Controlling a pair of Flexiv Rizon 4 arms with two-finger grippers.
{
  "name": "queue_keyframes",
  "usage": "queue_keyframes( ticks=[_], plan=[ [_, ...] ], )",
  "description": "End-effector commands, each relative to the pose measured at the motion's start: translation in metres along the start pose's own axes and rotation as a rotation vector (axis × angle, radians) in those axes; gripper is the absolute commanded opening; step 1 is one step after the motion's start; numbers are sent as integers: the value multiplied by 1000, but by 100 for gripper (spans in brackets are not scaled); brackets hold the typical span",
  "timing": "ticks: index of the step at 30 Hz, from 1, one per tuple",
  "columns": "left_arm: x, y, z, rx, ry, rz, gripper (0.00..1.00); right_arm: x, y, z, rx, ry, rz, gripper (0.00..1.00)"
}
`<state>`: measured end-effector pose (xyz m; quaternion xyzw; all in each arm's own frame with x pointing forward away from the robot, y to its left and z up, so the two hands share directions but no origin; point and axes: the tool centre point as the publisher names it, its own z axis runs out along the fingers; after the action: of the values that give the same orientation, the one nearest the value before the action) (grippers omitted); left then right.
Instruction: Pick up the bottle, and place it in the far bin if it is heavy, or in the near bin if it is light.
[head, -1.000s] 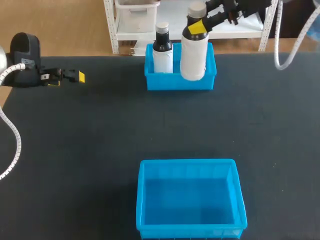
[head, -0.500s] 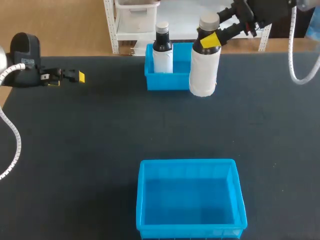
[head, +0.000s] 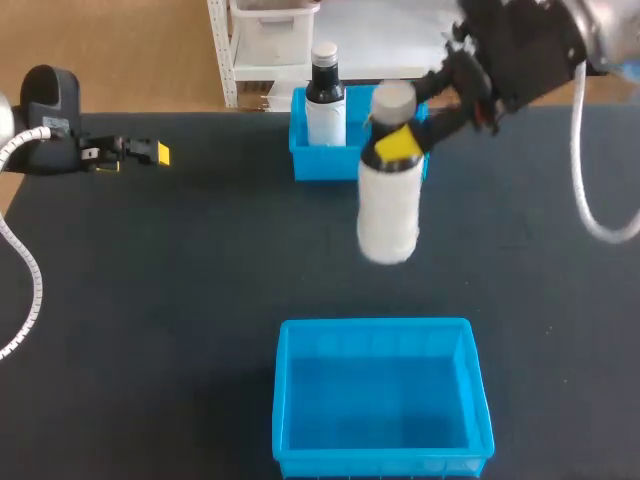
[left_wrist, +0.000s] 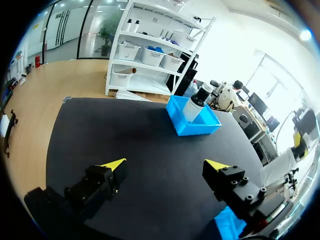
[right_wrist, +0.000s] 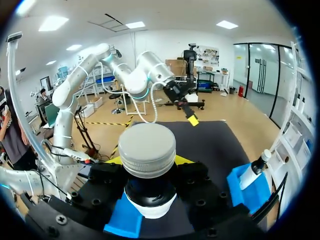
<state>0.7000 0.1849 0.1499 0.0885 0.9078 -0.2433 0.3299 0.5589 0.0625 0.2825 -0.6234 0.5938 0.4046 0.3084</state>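
As right jaws pinch the bottle (head: 388, 205), left jaws spread
Neck-only grip may drop it short of the near bin (head: 375, 324).

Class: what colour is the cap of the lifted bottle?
Silver-grey; the bottle cap shows best in the right wrist view.

A robotics lab; left arm (head: 45, 110), right arm (head: 525, 45), black table (head: 180, 270).

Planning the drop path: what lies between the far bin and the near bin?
In the head view, only the white bottle, held by the right gripper, hangs over that stretch; the black table beneath is otherwise bare.
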Motion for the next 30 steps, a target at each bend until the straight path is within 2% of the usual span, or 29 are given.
queue_keyframes(
  ticks=[1,8,14,30],
  plan=[
    [0,0,0,0,0,0,100,-2,37,17,154,2,1,0],
    [0,0,0,0,0,0,100,-2,69,36,137,-3,9,0],
    [0,0,0,0,0,0,100,2,85,51,137,-5,10,0],
    [0,0,0,0,0,0,100,34,86,92,69,-49,74,0]
  ],
)
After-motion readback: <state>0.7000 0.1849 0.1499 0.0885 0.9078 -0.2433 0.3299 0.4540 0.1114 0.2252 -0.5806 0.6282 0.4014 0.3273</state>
